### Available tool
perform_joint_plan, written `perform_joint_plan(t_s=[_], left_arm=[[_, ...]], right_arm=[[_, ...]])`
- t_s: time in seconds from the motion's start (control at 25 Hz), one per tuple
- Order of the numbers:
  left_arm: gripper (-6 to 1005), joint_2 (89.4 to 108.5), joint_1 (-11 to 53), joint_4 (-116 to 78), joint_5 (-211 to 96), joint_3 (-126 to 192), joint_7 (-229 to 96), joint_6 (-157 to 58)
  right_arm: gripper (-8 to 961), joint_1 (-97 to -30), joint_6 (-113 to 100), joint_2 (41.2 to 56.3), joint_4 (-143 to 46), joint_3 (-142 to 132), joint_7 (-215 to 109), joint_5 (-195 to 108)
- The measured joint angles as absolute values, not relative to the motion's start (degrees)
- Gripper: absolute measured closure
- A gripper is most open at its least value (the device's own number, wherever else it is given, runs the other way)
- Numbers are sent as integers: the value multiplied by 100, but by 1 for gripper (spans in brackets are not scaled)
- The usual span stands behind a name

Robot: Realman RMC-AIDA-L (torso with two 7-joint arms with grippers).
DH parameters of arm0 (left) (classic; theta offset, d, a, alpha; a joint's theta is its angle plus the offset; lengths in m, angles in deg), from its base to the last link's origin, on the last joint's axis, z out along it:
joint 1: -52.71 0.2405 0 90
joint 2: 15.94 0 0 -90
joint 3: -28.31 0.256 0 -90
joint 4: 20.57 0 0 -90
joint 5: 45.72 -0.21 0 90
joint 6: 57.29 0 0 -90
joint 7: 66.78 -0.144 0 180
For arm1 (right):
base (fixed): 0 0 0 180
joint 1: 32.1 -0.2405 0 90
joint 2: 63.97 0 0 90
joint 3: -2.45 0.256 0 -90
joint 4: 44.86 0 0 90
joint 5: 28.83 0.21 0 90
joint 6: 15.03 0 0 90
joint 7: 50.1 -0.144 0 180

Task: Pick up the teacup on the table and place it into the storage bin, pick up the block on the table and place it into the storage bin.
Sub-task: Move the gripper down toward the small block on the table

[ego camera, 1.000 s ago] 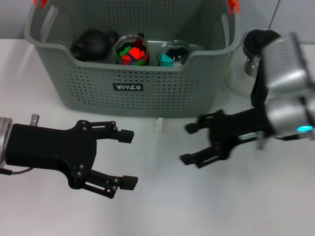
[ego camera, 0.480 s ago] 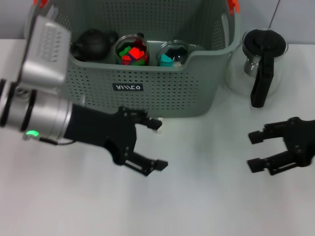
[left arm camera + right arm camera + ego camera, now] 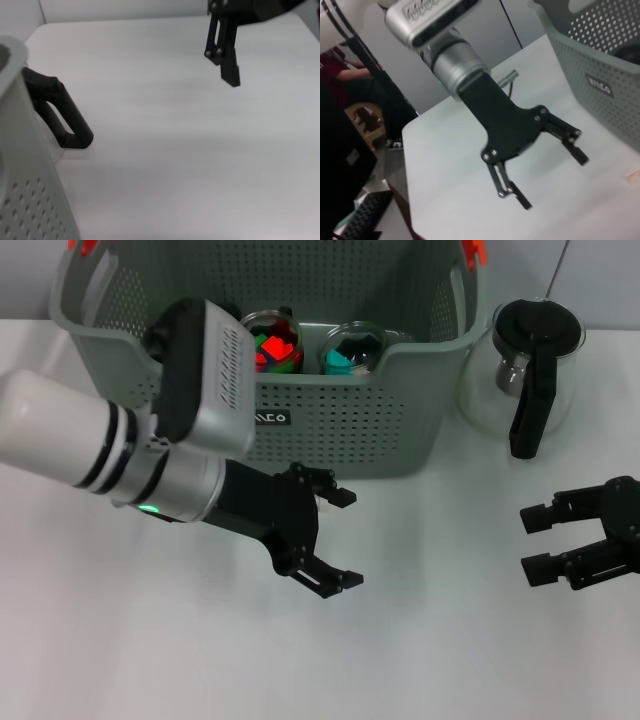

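Front of the storage bin [image 3: 400, 430], low over the table [image 3: 430, 660]: left gripper [image 3: 343, 538] sits there, jaws spread wide, nothing between them; upper finger close to the bin's front wall, lower finger out over bare white surface.

Right gripper [image 3: 532, 543] far off at my right edge, also spread wide and empty, idle below the glass pot [image 3: 490, 390] with its black handle; well apart from the left.

Step in hand, my reading: the block pick. No teacup on the table in any view; two glass cups [image 3: 350, 348] already stand inside the bin along its front wall, coloured pieces in them, red and green in one, teal in the other; so the cup half looks finished.

Block itself: not plainly seen from the head camera, likely hidden behind the left gripper's upper finger; right wrist view shows a small pale sliver [image 3: 633, 175] on the table at the foot of the bin wall; I take it for the block, cannot be sure; looks small, light-coloured, low.

Next move, as I judge it: bring the spread jaws down astride that piece, tight against the bin, close, then lift over the rim; the wall leaves little room for the upper finger.
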State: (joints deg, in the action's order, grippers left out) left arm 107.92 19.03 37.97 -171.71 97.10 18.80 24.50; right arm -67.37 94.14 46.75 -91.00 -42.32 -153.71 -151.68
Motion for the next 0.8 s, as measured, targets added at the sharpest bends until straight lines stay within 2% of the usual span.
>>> perform_joint_plan(t_s=[0.8], left_arm=[[35,10843,1423,3141,-17712,10518,2847,948]], right_arm=[[26,-6761,9381,4723,-9078,-4063,-15521,-15161]])
